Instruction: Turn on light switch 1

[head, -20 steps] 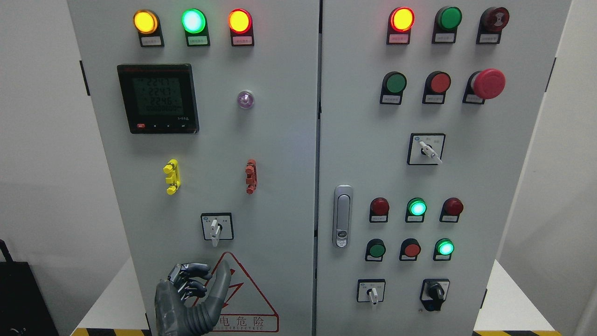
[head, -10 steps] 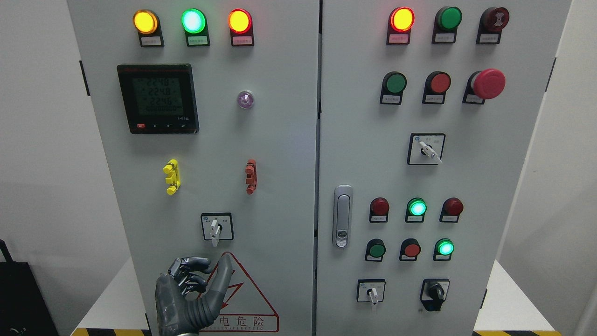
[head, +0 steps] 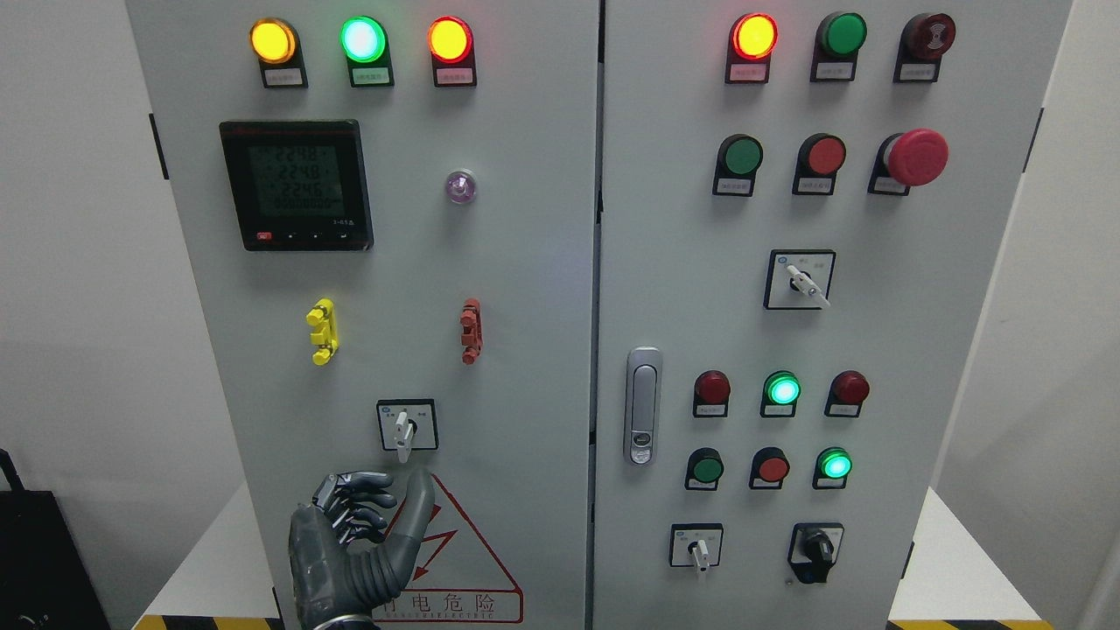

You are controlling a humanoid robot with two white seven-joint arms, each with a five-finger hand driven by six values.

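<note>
The selector switch [head: 405,426] sits low on the left cabinet door [head: 525,350], in a black-framed white plate, with its white lever pointing straight down. My left hand [head: 395,495] rises from the bottom edge just below it, over the red warning triangle [head: 455,551]. Four dark fingers [head: 363,503] are curled in toward the palm and hold nothing. The thumb [head: 418,503] sticks up, its tip a short way under the lever and apart from it. My right hand is out of sight.
Above the switch are a yellow clip [head: 321,332], a red clip [head: 471,331], a digital meter [head: 296,185] and lit lamps [head: 362,39]. The right door [head: 919,350] carries a chrome handle [head: 642,405], push buttons, a red emergency stop [head: 916,157] and more selector switches [head: 697,548].
My left hand has risen a little toward the selector switch, bringing the thumb tip closer under the lever. The lever itself has not turned.
</note>
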